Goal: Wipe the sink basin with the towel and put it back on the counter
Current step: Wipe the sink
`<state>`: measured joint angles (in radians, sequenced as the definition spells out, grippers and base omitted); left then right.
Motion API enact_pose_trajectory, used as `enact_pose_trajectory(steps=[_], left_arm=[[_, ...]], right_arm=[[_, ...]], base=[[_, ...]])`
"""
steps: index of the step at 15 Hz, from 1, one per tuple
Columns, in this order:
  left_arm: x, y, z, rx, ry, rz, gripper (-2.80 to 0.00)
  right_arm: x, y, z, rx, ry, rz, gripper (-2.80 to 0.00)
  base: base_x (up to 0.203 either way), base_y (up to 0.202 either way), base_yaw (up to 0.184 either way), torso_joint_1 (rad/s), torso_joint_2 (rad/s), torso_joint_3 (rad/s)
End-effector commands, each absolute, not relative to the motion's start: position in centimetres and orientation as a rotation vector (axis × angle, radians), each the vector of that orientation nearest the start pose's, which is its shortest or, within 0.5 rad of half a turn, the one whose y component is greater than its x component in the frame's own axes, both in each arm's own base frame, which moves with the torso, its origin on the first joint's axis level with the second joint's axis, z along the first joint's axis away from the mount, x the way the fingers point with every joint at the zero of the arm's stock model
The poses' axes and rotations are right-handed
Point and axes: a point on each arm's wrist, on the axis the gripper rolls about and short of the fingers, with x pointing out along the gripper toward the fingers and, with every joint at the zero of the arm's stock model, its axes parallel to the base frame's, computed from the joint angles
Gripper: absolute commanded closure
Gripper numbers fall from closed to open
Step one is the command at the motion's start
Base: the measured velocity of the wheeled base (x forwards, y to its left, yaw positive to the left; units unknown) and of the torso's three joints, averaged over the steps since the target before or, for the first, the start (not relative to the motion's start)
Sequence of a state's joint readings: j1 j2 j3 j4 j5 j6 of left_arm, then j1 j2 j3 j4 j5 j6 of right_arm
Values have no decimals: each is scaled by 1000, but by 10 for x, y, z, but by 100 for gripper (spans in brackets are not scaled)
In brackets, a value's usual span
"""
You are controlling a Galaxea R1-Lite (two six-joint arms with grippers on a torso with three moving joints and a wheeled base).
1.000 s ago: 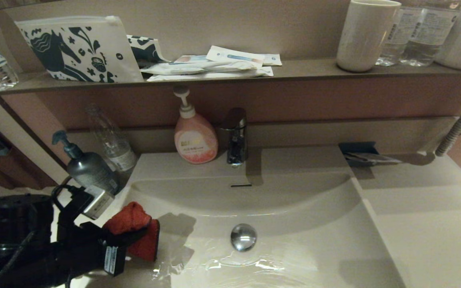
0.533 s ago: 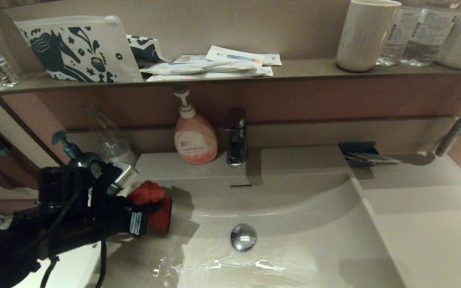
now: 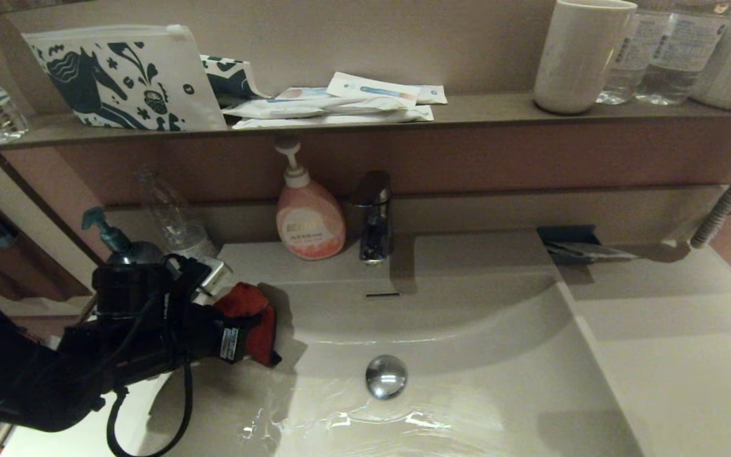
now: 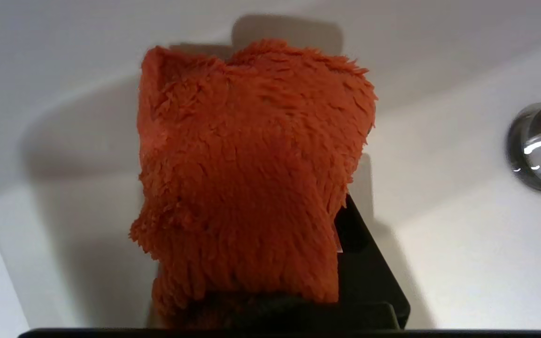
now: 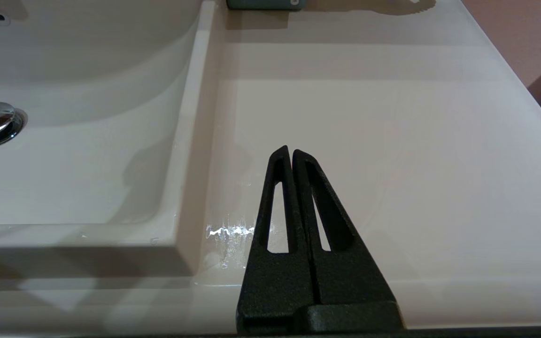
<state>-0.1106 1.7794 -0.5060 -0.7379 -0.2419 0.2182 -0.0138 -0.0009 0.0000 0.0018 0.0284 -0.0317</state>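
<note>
- The left hand (image 3: 257, 330) is clamped on the towel (image 3: 251, 317), a bunched red-orange fluffy cloth, and holds it at the left end of the sink basin (image 3: 467, 355), close to the curved back wall.
- In the left wrist view the towel (image 4: 247, 178) fills the middle, covering most of the hand's fingers, with the pale basin wall behind it.
- The chrome drain stopper (image 3: 386, 376) sits in the basin floor, apart from the towel on its right, with a film of water around it.
- A pink soap bottle (image 3: 309, 219) and the faucet (image 3: 373, 216) stand at the basin's back edge.
- The right hand (image 5: 291, 155) hangs over the tabletop (image 5: 392, 141) right of the basin, fingers pressed together and holding nothing.
</note>
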Motion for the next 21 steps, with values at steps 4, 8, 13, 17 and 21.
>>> enact_pose_trajectory(steps=[4, 8, 13, 17, 21], left_arm=[[263, -34, 91, 172, 526, -408, 0], [243, -34, 101, 176, 498, -415, 0], [208, -30, 134, 180, 444, -408, 0], [162, -19, 173, 169, 453, -375, 0], [145, 7, 187, 114, 489, -246, 0]], right_arm=[[-23, 1, 75, -32, 2, 15, 0], [-23, 1, 75, -32, 2, 15, 0], [-23, 1, 75, -32, 1, 15, 0], [-23, 1, 75, -32, 1, 15, 0], [-23, 1, 75, -32, 1, 15, 0]], base=[[0, 0, 0, 0, 0, 0], [0, 0, 0, 0, 0, 0], [0, 0, 0, 0, 0, 0], [0, 0, 0, 0, 0, 0], [0, 0, 0, 0, 0, 0]])
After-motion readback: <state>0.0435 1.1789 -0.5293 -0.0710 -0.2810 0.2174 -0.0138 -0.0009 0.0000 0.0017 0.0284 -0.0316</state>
